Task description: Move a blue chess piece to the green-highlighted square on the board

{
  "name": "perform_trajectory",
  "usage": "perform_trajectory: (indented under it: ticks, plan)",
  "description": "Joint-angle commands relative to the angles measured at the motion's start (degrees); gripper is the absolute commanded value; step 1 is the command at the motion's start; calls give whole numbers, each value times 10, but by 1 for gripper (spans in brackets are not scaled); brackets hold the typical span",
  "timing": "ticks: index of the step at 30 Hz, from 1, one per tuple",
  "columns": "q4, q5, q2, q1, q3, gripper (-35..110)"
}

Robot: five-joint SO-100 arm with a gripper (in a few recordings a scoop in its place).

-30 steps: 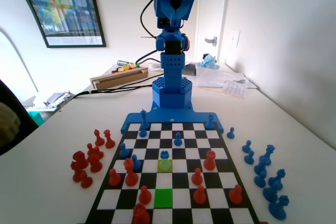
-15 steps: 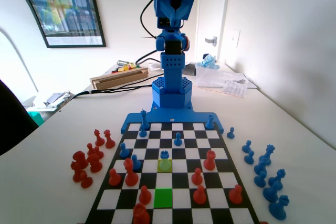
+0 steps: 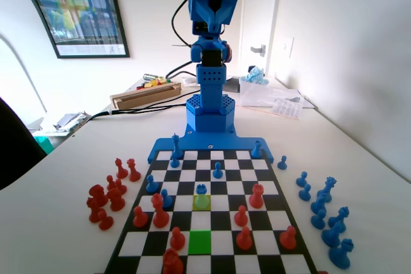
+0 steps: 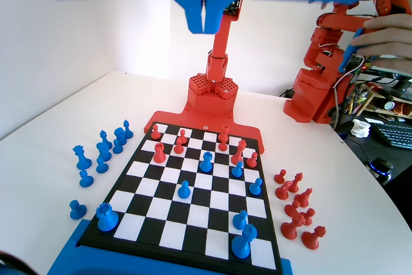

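- Fixed view: I stand folded upright at the far end of the board, high above it and well apart from every piece. The blue chess piece, squat with a notched crown, sits at the far edge of the paler yellow-green square. The green-highlighted square lies in the same file, two squares nearer this camera, and it is bare. Red pieces stand on either side of it, one just left and one two squares to the right.
- Wrist view: my fingers hang from the top edge pressed together, no gap between them, holding nothing. The board lies far below, and the blue chess piece stands near its middle among red and blue neighbours.
- Step in hand, as I judge it: the reach has not begun; nothing is grasped.
- Next move, by my reckoning: spread my fingers, descend over the crowned piece, close on it, lift it clear, then set it down between the two flanking red pieces without knocking either.
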Motion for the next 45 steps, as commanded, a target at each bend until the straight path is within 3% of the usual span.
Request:
perform_trajectory:
  ticks: [1, 21, 32, 45]
  plan:
    - [-4, -2, 11, 11, -5, 4]
    - [-4, 25, -13, 20, -21, 1]
    - [9, 69, -250, 28, -207, 1]
    - [-79, 112, -530, 76, -271, 1]
